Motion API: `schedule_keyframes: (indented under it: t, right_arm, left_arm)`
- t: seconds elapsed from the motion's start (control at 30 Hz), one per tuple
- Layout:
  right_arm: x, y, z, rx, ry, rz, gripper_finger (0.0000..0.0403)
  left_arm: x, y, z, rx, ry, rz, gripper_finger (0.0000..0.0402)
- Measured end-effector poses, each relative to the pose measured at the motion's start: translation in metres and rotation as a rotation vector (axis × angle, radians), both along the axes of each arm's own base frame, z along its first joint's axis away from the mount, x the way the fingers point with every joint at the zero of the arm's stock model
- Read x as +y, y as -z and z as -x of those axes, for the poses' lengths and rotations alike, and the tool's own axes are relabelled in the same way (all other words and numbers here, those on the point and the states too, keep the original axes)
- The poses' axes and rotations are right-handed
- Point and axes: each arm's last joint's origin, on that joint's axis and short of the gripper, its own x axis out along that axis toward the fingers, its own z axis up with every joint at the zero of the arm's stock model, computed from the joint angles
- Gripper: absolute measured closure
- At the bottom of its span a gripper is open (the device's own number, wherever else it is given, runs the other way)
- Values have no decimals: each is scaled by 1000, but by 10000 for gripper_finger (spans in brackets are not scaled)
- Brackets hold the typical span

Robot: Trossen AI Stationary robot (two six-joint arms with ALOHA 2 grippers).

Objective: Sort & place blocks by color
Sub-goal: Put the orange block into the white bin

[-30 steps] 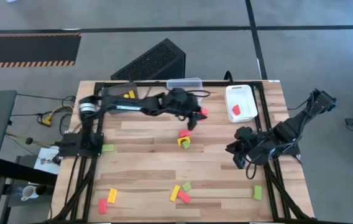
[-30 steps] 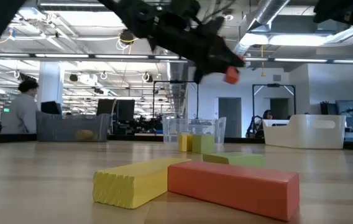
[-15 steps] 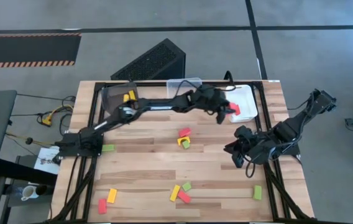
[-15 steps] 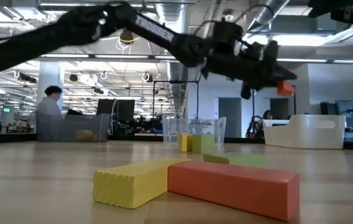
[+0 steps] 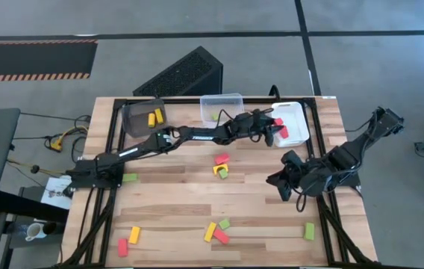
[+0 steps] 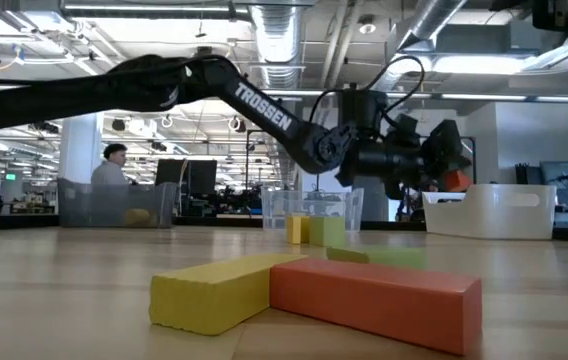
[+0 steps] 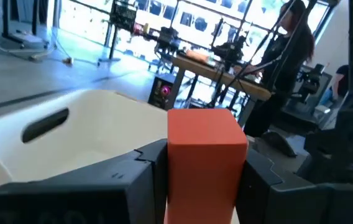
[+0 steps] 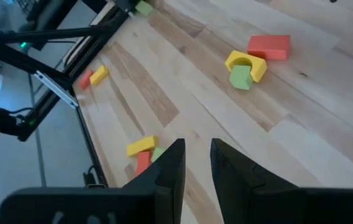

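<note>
Fingers, left gripper (image 7: 204,186): clamped on both sides of a red block (image 7: 205,158), held upright — grip looks square, so it should drop clean
Left arm: stretched across the table's far side; gripper at the left rim of the white bin (image 5: 292,112), presumably bc red goes there
White bin: already holds one red piece (image 5: 283,132); likely the red target
Fingers, right gripper (image 8: 195,163): nearly together, nothing between them; narrow gap visible
Right arm: parked folded near the table's right edge, waiting
Brown bin (image 5: 131,119): far left; two yellow blocks (image 5: 154,116) inside
Clear bin (image 5: 223,102): far middle; contents hard to tell, prob. meant for green
Centre cluster (image 5: 221,166): red, yellow, green touching — unsorted
Near-edge blocks: yellow + red + green group (image 5: 216,232); red/yellow pair (image 5: 128,240) near left; lone green (image 5: 309,231) near right; another green (image 5: 129,178) by the left arm's base
Step, as judged: carry over bin, then release; most blocks left to sort
</note>
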Motion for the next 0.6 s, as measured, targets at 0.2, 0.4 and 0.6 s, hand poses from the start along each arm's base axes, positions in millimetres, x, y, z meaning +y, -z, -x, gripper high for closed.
schedule_keyframes:
  t: [0.2, 0.4, 0.6]
  right_arm:
    - [-4, -3, -6, -31, 30, -25, 305]
    - [-8, -3, -8, -37, 44, -34, 305]
    - [-6, -5, -10, -60, 26, -26, 305]
  left_arm:
    - [0, 9, -4, 15, 22, 2, 293]
    - [0, 7, -4, -1, -15, 0, 266]
    - [-1, 8, -4, 12, 34, 0, 242]
